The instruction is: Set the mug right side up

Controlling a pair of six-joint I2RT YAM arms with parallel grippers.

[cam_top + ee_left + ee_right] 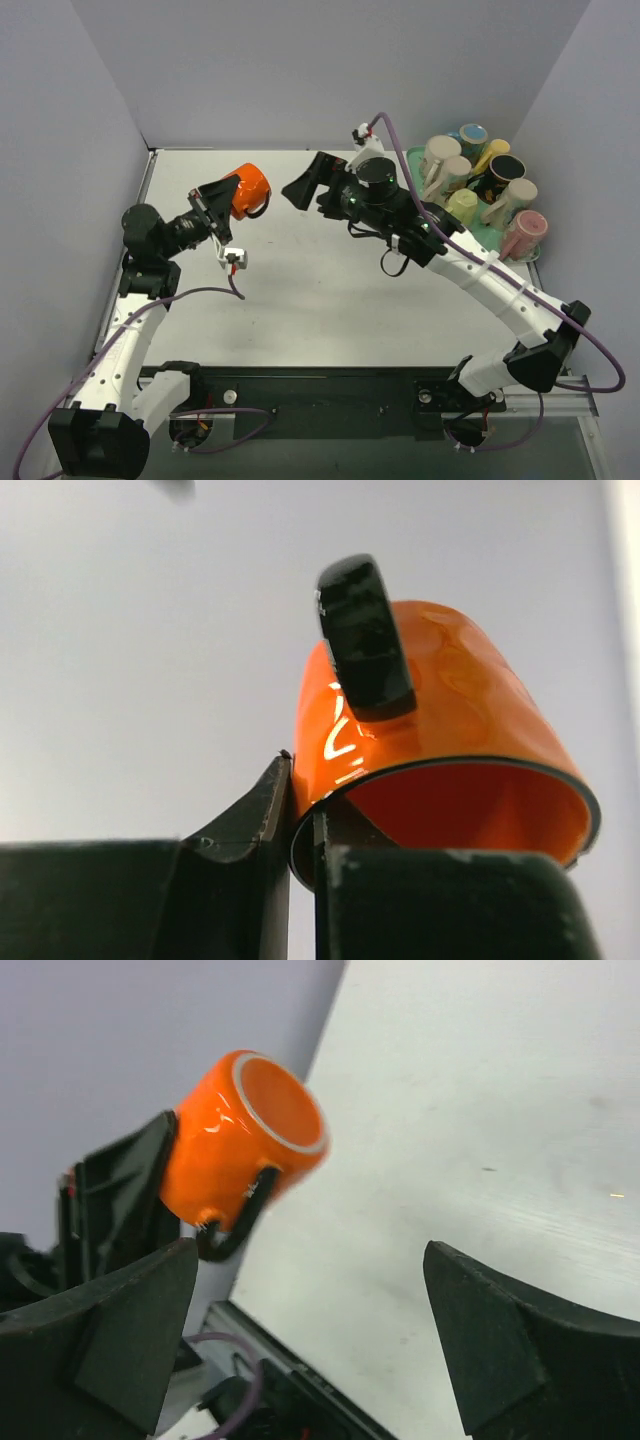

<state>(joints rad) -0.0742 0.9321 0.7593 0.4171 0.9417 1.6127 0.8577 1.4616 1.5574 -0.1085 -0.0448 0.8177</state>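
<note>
Clamping the glossy orange mug [252, 186] is the left end effector [302, 800].

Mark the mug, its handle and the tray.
mug [250, 183], top view, orange side wall.
handle [362, 635], left wrist view, black loop's outer face.
tray [414, 160], top view, green left rim.

A robot lab cell: a white table [330, 300] boxed by plain grey walls [330, 70] on three sides, left arm [130, 330] and right arm [490, 280] bolted to a black rail [330, 400] at its near edge, purple cables [200, 292] trailing, a tray [413, 158] of mugs [522, 233] at its far right corner.
</note>
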